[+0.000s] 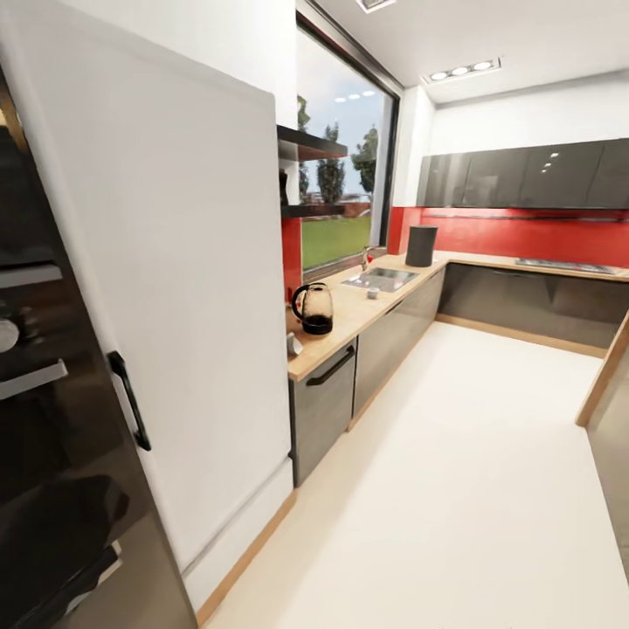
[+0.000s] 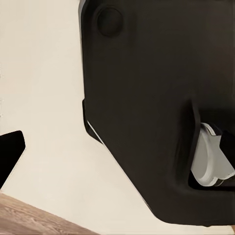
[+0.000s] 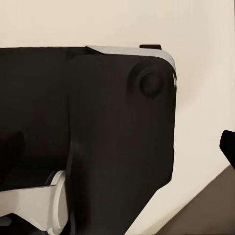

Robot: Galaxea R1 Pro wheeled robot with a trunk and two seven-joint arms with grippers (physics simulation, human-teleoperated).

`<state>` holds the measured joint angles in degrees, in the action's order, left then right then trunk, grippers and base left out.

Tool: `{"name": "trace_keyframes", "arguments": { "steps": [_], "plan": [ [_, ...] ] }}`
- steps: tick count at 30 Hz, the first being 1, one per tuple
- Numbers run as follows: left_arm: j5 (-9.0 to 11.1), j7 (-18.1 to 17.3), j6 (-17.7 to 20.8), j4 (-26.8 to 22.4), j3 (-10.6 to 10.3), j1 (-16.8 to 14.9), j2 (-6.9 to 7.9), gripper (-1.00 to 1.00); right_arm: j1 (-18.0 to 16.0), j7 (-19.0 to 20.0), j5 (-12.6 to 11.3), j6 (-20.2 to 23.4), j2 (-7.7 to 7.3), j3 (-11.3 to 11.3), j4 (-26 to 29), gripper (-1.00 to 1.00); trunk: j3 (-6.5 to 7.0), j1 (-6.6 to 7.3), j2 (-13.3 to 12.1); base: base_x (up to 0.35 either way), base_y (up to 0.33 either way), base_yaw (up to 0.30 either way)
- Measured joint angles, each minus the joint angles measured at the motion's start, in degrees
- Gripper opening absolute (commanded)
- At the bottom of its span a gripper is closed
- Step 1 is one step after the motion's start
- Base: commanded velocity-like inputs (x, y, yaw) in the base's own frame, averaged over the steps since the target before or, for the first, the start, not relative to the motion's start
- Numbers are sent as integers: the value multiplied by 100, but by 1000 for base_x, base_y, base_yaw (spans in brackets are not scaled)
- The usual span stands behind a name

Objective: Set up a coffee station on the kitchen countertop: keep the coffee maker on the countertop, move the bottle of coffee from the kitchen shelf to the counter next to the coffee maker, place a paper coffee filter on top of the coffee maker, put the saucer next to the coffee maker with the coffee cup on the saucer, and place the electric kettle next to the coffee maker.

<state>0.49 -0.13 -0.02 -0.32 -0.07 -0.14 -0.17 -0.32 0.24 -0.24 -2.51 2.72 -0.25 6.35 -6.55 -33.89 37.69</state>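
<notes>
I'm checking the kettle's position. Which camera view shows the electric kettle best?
The head view: the electric kettle stands upright on the countertop, near its front end, fully visible. The left and right wrist views look at the robot's dark body and pale floor instead.

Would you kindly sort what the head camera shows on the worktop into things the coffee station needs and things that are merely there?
For the job:
- kettle, on the countertop
- coffee maker, in the far corner
- a small white item by the near edge, too small to identify

Just there:
- sink
- hob
- fridge
- oven
</notes>
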Motion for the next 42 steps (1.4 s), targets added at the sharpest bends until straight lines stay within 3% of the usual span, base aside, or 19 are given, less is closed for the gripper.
{"name": "trace_keyframes", "arguments": {
  "steps": [16, 28, 42],
  "plan": [
    [-1, 28, -6, 0, 3, -2, -1, 100, 0, -1, 7, -3, 0, 2, 1, 100, 0, 1, 0, 199, -184, -57],
    [0, 29, -6, 0, 15, -2, -7, 100, 0, -11, 17, -4, 8, 25, 1, 100, 0, 0, 1, 33, -306, 1],
    [6, 36, -6, 0, 15, -2, -28, 100, 0, -14, 24, -3, 15, 34, -7, 100, -1, 0, 1, 11, -312, 164]
  ]
}}
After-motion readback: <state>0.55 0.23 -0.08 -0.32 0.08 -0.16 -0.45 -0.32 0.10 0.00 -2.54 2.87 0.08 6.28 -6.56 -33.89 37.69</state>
